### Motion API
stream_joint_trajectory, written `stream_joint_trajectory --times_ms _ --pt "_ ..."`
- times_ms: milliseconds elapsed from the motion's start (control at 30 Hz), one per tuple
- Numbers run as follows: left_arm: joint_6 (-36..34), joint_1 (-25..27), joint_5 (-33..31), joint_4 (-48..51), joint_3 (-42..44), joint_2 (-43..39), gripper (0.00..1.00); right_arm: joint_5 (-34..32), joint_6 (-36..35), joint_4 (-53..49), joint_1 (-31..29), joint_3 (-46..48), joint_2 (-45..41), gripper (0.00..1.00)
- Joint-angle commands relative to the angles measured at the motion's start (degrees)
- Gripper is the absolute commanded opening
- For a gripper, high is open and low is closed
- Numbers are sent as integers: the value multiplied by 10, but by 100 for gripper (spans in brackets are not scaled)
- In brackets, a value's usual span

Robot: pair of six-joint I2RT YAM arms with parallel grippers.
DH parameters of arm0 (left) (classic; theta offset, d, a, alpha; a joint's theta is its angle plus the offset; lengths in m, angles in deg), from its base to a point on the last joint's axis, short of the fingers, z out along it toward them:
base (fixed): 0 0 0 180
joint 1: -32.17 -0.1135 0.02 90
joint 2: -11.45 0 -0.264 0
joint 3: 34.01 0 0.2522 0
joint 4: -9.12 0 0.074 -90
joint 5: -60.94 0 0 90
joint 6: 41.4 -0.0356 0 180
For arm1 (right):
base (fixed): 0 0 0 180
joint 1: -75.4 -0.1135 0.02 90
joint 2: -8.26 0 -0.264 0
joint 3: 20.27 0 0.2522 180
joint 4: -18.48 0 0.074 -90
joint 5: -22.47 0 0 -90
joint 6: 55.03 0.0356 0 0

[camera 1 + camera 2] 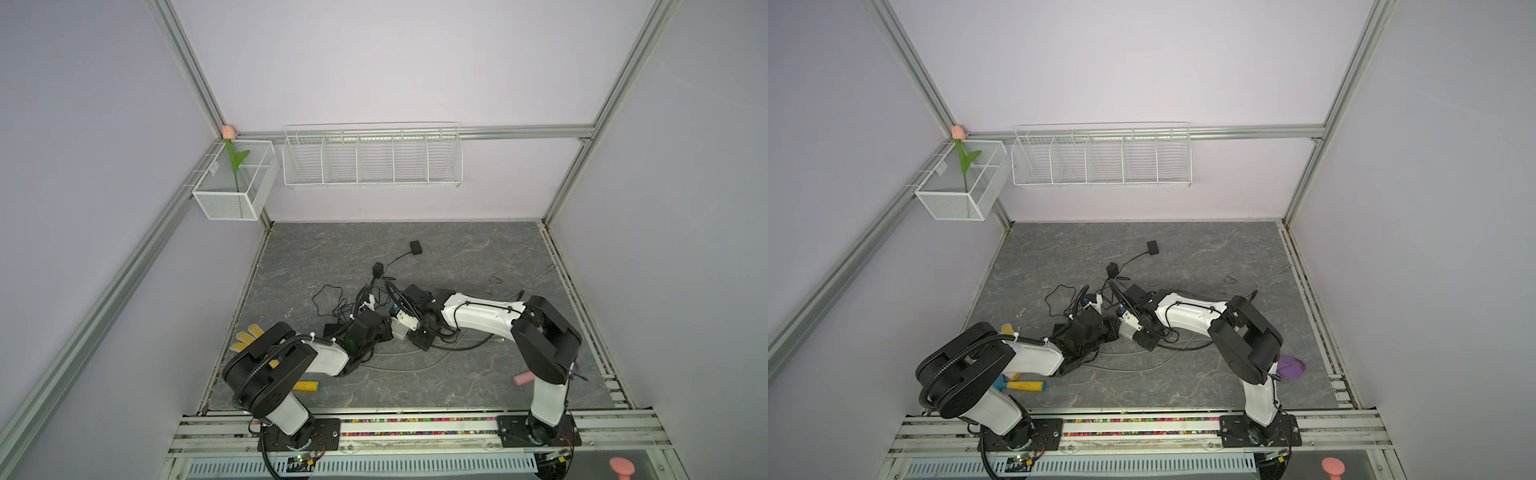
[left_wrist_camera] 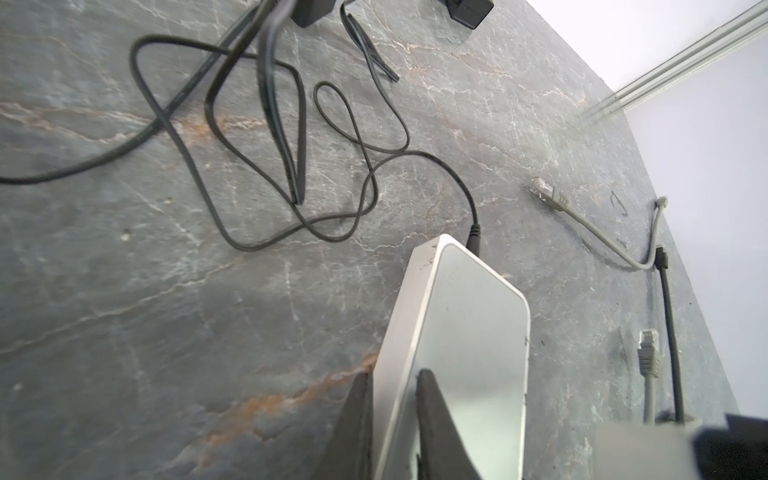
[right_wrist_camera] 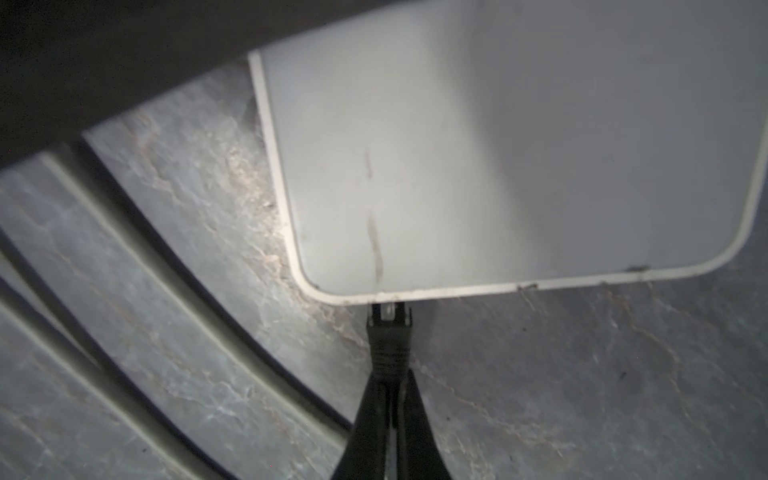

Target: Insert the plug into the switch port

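Nearest: clenched in the right hand (image 3: 390, 380) by its ribbed boot, the black plug (image 3: 388, 332), tip touching the near edge of the white switch (image 3: 498, 166); impossible to tell whether inside a port yet, with the port face hidden under the rim. Risks jamming or bending the latch if driven in at a tilt, or sliding back out of so rearward a grip. Just beyond: pinched across its thickness by the left hand (image 2: 390, 386), on or just over the tabletop (image 2: 124, 291), that same switch; may pivot or skid away under the push, given so narrow a hold at one end. Farther off: black cable tangle (image 2: 289, 166) and loose grey plugs (image 2: 547, 193), apt to drag or snag with any shift of the switch.
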Motion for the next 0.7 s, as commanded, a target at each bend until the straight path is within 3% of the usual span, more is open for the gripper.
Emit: stream_joint_trajectory --times_ms 0,233,667 --pt "26 91 264 74 11 41 17 100 -2 465 -14 -83 6 7" --pt "24 91 264 77 16 34 17 118 -3 528 -13 -55 5 6" --pt "-16 75 218 203 11 -64 18 103 -40 480 -2 18 -44 10"
